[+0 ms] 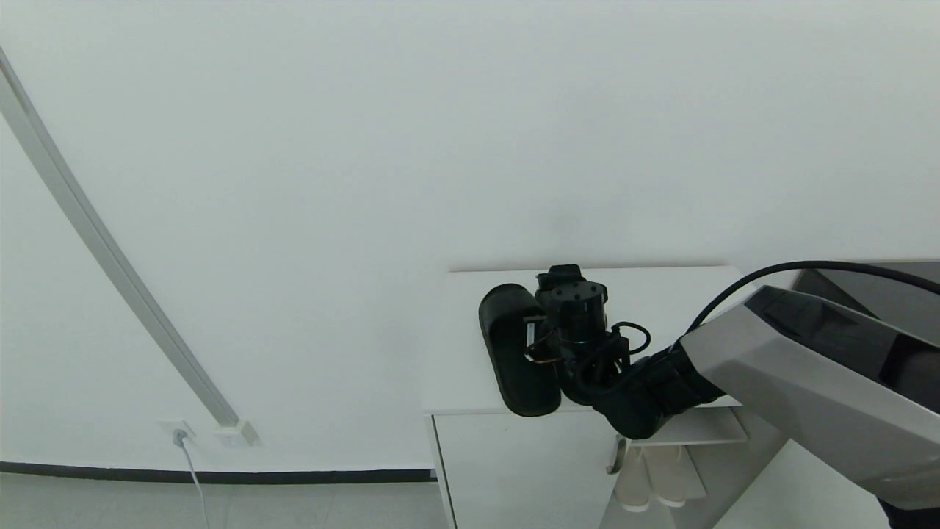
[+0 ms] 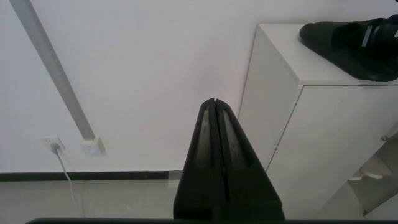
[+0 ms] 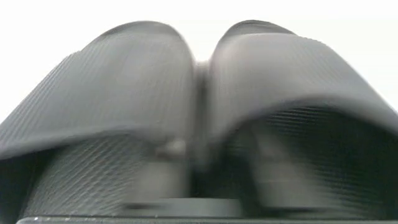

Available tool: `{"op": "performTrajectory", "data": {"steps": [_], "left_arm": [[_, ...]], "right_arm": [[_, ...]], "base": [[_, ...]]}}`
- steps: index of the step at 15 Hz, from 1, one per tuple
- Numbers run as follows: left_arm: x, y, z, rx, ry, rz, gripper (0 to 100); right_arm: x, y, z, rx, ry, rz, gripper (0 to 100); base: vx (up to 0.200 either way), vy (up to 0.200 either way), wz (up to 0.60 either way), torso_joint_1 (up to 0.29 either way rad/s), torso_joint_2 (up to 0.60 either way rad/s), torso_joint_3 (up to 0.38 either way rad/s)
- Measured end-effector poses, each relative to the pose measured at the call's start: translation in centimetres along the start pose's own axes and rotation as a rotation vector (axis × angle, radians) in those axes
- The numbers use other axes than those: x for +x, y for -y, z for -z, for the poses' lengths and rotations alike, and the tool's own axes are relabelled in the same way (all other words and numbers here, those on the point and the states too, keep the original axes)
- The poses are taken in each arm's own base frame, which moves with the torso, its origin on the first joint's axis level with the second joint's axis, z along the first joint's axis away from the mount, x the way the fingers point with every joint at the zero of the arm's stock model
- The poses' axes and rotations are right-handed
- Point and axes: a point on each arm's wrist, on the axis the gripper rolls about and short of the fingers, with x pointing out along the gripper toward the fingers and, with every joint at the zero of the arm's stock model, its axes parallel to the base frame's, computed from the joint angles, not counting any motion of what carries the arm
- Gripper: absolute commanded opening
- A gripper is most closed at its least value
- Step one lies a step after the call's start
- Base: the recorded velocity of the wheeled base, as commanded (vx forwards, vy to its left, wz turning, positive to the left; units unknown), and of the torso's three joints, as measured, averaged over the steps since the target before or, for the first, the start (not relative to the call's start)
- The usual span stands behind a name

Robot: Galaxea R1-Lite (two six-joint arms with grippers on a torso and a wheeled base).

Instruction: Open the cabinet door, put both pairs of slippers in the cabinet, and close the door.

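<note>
I have the right arm stretched over the top of the white cabinet, with the right gripper down at the pair of black slippers. The pair lies on the cabinet top, heels just past the front edge, and the arm covers most of the right-hand slipper. In the right wrist view the black slippers sit side by side right up against the lens, straps toward me. The jaws are hidden there, so I cannot tell whether they are apart or clamped on anything.

The right half of the cabinet stands open. Inside I can see a shelf, and below it a pair of white slippers standing together.

The left gripper hangs off to the left of the cabinet, well apart from it, with its jaws pressed flat together on nothing. From that wrist I also see the black slippers up on the cabinet top.

On the wall low to the left there is a socket with a cable running down from it.
</note>
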Motion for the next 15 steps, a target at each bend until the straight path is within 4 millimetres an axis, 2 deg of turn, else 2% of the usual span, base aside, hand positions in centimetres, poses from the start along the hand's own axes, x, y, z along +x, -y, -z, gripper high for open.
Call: {"op": "performTrajectory", "data": {"steps": [6,9,11,15], "left_arm": [[0.0,0.0,0.0,0.0,0.0,0.0,0],[0.0,0.0,0.0,0.003,0.0,0.001,0],[0.0,0.0,0.0,0.003,0.0,0.003,0],[0.0,0.0,0.0,0.011,0.0,0.004,0]], "right_arm": [[-0.7,0.2,-0.3,0.001,-0.003,-0.007,0],[-2.1,0.6,-1.8,0.008,0.005,-0.055,0],[-3.7,1.1,-2.9,0.009,0.005,-0.072,0],[-9.5,2.2,-4.1,-0.012,-0.031,-0.142,0]], "base": [[0.0,0.0,0.0,0.0,0.0,0.0],[0.0,0.0,0.0,0.0,0.0,0.0],[0.0,0.0,0.0,0.0,0.0,0.0],[0.0,0.0,0.0,0.0,0.0,0.0]]}}
